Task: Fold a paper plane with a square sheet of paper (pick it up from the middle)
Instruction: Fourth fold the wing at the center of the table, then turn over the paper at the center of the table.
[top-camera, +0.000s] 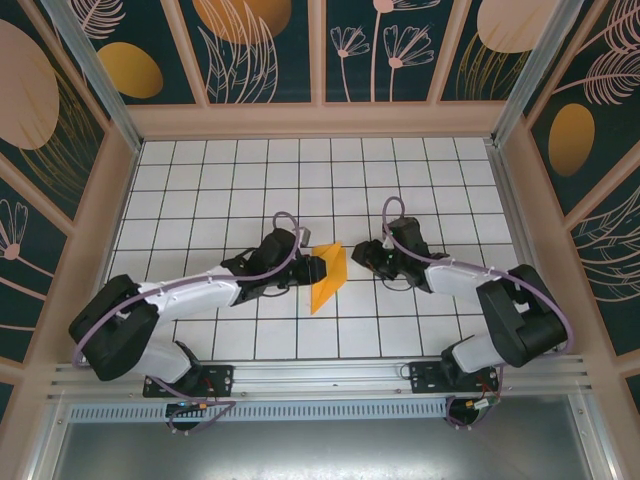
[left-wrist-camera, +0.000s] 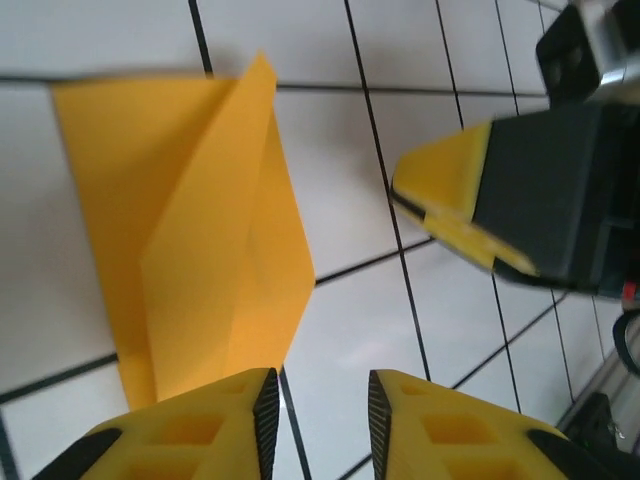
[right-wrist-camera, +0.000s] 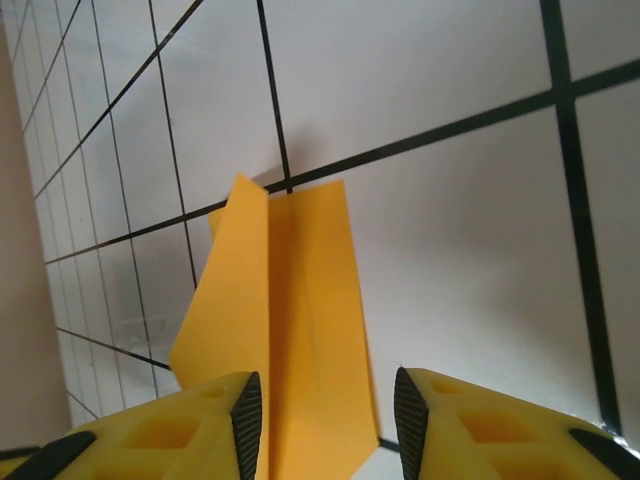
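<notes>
Thin orange paper sheet (top-camera: 329, 276), sharp creases, pointed; glossy grid table (top-camera: 250, 180).

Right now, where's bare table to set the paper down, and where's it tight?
Bare: the far half of the table up to the back wall, and the near tiles in front of the folded paper. Crowded: the centre, where left gripper and right gripper flank it.

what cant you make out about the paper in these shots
- Left wrist view: near end of the paper, behind a finger of the left gripper and the bottom edge.
- Right wrist view: its lower end, cut off by the bottom edge.
- Top view: its creases, too small.
</notes>
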